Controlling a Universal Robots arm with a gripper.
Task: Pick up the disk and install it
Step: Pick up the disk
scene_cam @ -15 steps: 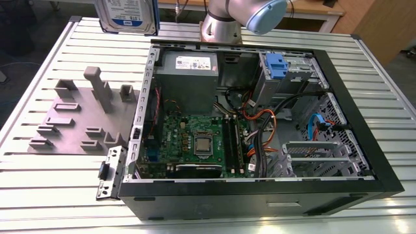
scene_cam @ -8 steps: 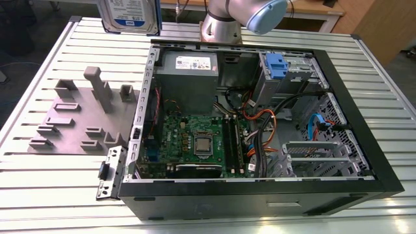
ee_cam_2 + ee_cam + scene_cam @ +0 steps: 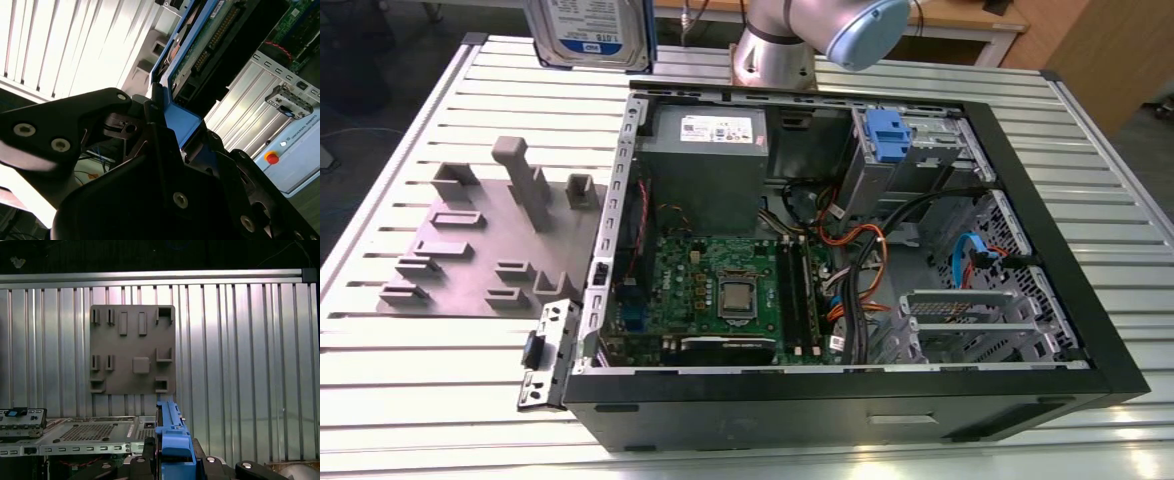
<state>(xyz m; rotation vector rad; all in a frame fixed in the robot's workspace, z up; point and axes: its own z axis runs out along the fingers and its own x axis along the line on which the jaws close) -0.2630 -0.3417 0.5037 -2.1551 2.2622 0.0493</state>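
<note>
The disk [image 3: 594, 30], silver-grey with a white-and-blue label, hangs upright in the air over the table's far edge, at the exterior view's upper left. Its blue carrier [image 3: 172, 437] stands on edge between my black fingers [image 3: 145, 456]. In the second wrist view my gripper [image 3: 167, 117] is shut on that blue carrier [image 3: 187, 122], and the drive's circuit-board side [image 3: 210, 42] stretches away from it. The grey slotted holder [image 3: 494, 235] lies below on the table and has nothing in its slots; it also appears flat-on as the grey holder [image 3: 132, 355] in the first wrist view.
The open black computer case [image 3: 1067, 270] lies on the slatted metal table [image 3: 400, 400], with motherboard [image 3: 720, 290], power supply [image 3: 707, 150] and loose cables [image 3: 854, 240] inside. Another blue-tabbed carrier [image 3: 887, 135] sits in the case's far bay. The arm's base [image 3: 774, 55] stands behind the case.
</note>
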